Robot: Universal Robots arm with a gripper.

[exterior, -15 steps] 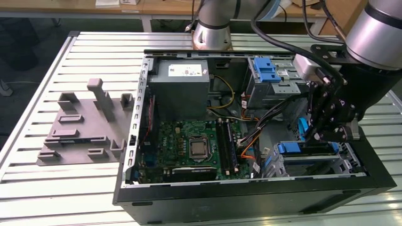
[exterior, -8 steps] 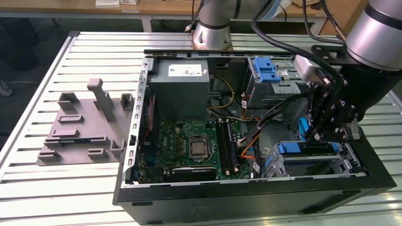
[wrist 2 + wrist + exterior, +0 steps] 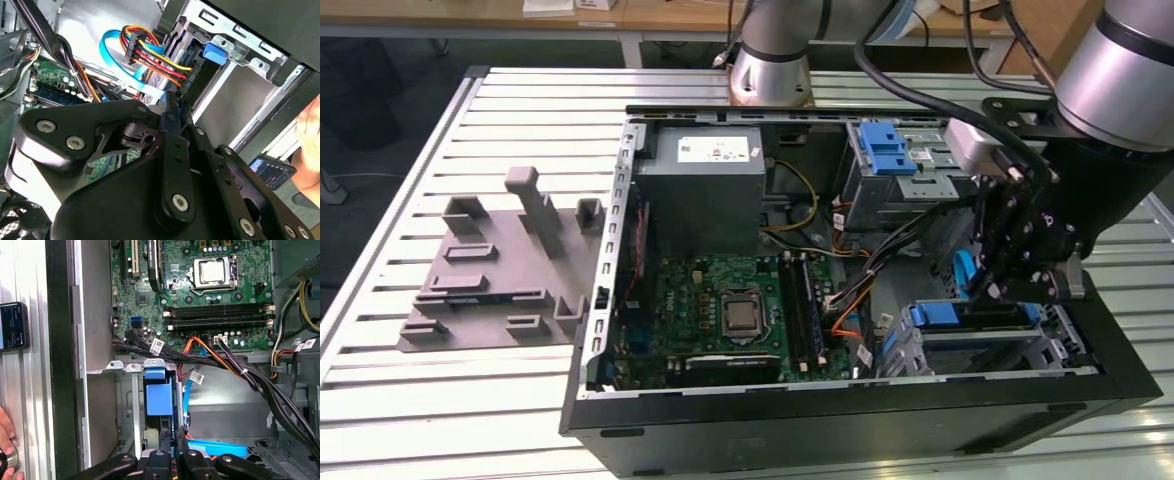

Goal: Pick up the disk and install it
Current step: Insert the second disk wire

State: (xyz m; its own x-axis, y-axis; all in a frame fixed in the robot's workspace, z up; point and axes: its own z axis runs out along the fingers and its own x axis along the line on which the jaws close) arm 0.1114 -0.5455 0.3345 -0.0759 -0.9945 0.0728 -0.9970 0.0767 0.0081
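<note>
Exterior view: our black gripper sits at 4 o'clock, fingers closed together, empty, against the blue-framed silver disk, seated in its steel bay; we judge insertion nearly complete.

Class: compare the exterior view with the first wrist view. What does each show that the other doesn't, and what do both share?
Exterior view alone: the grey fixture block on the slatted table. First wrist view alone: a phone and a person's hand beside the case. Both: the motherboard, the gripper and the blue caddy in its bay.
</note>
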